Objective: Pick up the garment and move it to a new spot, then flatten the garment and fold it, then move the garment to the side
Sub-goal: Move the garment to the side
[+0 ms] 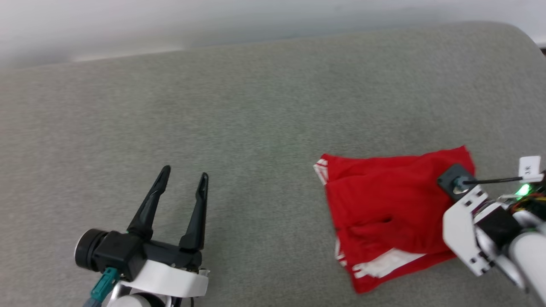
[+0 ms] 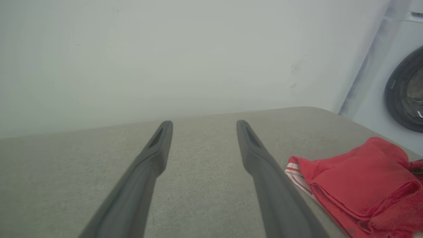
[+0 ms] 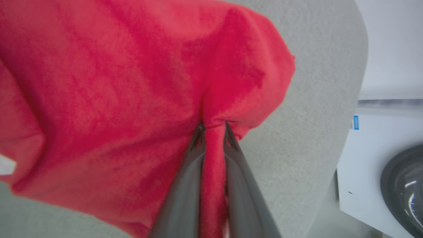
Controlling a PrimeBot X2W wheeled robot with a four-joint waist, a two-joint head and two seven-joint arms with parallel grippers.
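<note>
Right wrist view is showing the right gripper (image 3: 213,127) pinching a fold of the shirt (image 3: 115,82), which is lying bunched on the grey cushion (image 3: 314,115). The left gripper (image 1: 185,172) is hovering well apart, spread wide, empty.

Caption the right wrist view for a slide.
Right hand pinching a fold of the red jersey on the grey tabletop.

Grey fabric surface (image 1: 256,106) — pale wall (image 2: 165,49), washing machine (image 3: 380,172) beside.
</note>
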